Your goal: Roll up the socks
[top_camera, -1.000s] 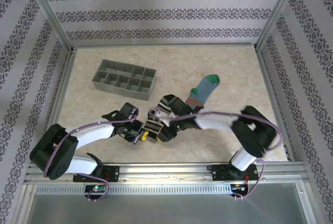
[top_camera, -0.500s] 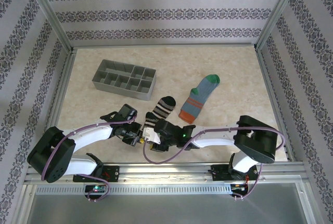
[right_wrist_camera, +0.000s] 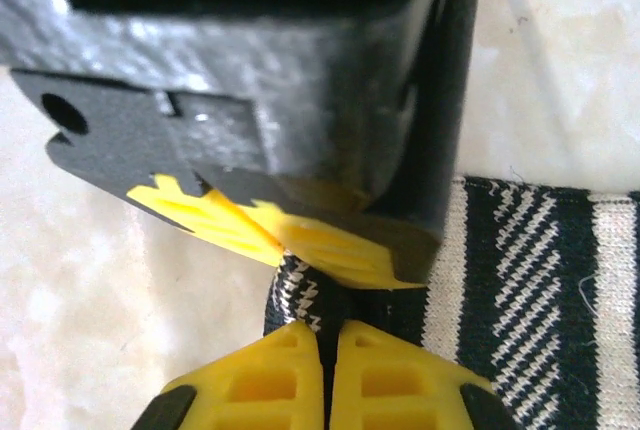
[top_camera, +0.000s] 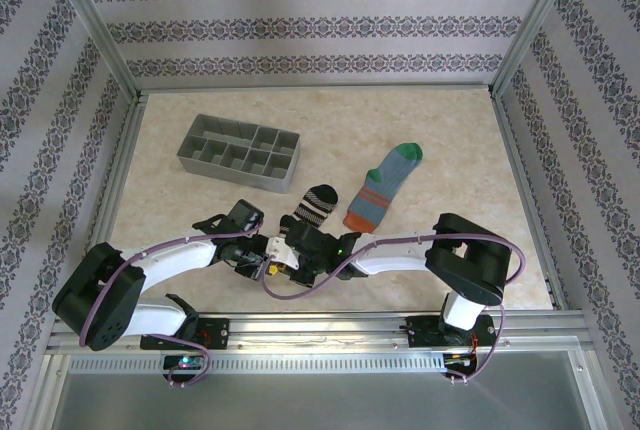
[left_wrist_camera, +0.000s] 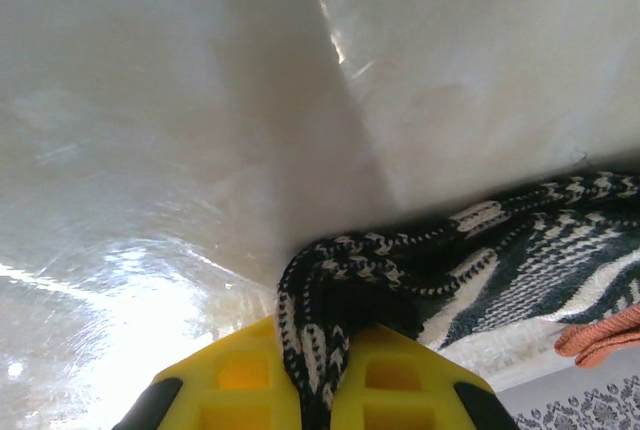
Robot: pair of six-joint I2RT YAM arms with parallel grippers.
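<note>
As seen from the left wrist, clamped on the striped sock (left_wrist_camera: 520,250): yellow left fingers (left_wrist_camera: 395,385) drawn nearly together, a bunched black-and-white fold squeezed between them and bulging out past the tips. Pressed together as well, from the right wrist: right fingers (right_wrist_camera: 265,385), with no more than a thin dark slit between, tips just at the sock's folded edge and right beneath the black housing of the left arm. Cannot tell whether any fabric sits in that slit. From above, meeting tip to tip low over the front middle of the surface (top_camera: 450,130), left arm reaching in from the left, right arm from the right, both at the cuff end of the striped sock. Lying flat beyond them, rounded toe pointing away from the arm bases. Just to its right, not touching and free of both arms: blue-grey sock (top_camera: 382,188), flat and slanted, green toe far, orange cuff near. Well back on the left: grey compartment tray (top_camera: 232,174), standing apart from everything else.
</note>
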